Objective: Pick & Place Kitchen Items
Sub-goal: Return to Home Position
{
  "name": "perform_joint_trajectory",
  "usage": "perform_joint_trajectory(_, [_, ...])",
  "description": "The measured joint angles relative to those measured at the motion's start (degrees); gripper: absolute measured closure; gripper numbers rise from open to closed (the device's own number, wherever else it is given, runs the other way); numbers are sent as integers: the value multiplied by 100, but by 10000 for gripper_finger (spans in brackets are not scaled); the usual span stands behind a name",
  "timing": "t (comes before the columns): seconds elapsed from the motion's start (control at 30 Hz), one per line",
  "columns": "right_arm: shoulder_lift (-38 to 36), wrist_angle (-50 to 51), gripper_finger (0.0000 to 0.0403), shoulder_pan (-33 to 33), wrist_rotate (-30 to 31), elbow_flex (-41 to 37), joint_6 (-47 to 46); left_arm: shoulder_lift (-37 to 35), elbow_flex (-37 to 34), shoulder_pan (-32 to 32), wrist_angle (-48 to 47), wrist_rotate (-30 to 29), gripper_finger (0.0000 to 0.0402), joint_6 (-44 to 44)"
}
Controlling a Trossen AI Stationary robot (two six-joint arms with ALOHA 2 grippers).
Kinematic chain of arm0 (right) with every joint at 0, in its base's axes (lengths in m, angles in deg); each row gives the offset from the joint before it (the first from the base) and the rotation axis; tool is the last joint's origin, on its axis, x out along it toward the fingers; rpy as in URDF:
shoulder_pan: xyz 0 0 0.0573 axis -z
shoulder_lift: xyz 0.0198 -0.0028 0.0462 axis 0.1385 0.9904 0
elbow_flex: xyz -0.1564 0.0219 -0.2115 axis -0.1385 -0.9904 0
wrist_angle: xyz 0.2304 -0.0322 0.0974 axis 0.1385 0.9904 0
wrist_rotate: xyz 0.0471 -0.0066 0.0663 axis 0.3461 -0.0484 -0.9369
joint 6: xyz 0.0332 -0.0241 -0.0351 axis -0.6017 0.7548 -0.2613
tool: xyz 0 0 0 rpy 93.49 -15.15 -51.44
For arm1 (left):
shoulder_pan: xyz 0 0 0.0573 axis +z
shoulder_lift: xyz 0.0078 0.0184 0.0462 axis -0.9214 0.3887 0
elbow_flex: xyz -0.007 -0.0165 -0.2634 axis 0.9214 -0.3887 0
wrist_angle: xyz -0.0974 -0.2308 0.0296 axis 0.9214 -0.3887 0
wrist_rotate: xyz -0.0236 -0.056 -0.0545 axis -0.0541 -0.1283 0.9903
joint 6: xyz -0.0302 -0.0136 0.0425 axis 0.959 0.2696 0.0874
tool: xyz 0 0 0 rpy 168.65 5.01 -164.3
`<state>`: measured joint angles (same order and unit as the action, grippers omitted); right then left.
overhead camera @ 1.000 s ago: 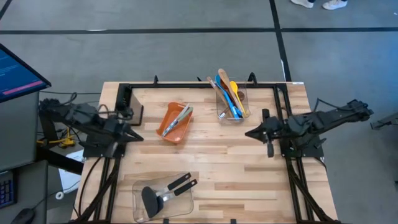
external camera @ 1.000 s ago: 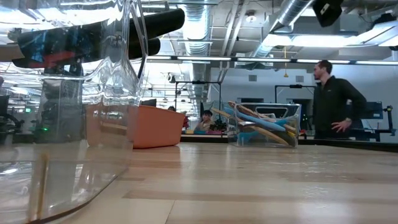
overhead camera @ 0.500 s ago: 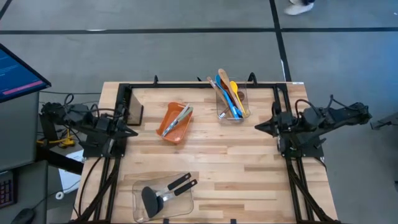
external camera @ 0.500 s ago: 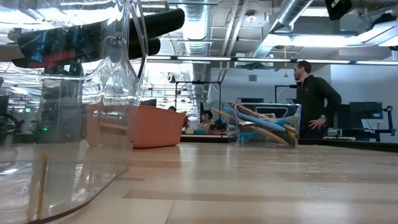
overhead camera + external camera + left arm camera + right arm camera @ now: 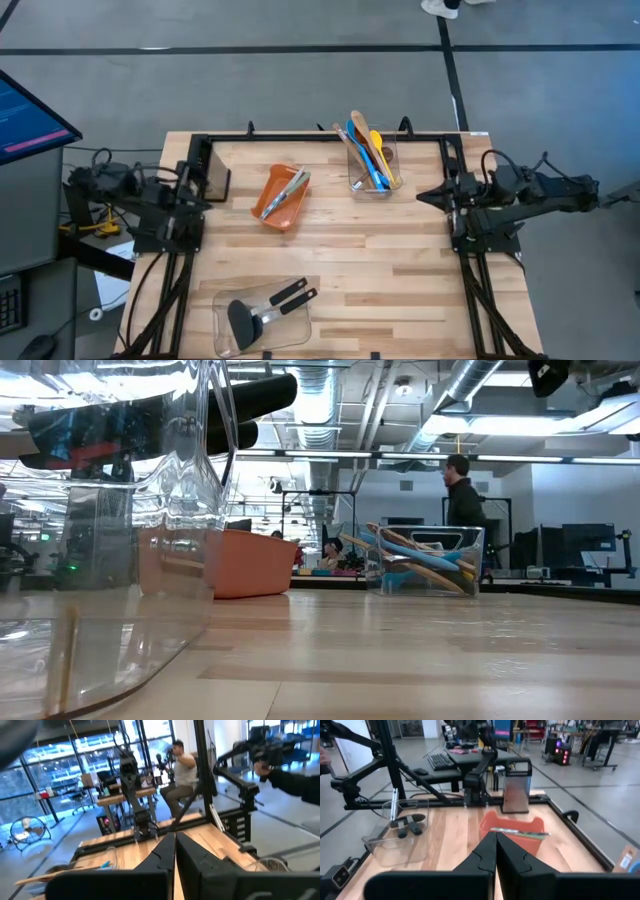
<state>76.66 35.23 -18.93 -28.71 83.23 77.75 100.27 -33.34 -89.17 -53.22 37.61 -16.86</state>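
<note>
The left gripper (image 5: 175, 839) has its two fingers pressed together and holds nothing. It hangs over the left side of the table (image 5: 360, 255). The right gripper (image 5: 495, 838) is also closed and empty, over the right side. Between them, nearer to the left gripper, the orange bin (image 5: 268, 210) lies at an angle with slim metal tools (image 5: 294, 184) inside. Near the right gripper, at the far edge, a clear container (image 5: 357, 184) holds wooden, blue and yellow spoons (image 5: 372, 150), and their handles stick out over its rim. At the near edge a second clear container (image 5: 222, 298) holds black spatulas (image 5: 262, 311), well apart from both grippers. Wide bare wood lies between the containers and the grippers.
</note>
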Motion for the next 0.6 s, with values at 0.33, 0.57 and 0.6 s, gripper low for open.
perform_joint_trajectory(0.33, [-479, 437, 403, 27, 2, 0, -250, -867, 0, 0, -440, 37, 401, 170])
perform_joint_trajectory(0.57, [-996, 785, 403, 26, 6, 0, -261, -1219, 0, 0, -835, 35, 401, 173])
perform_joint_trajectory(0.6, [-1083, 787, 403, 27, 7, 0, -271, -1276, 0, 0, -876, 34, 401, 173])
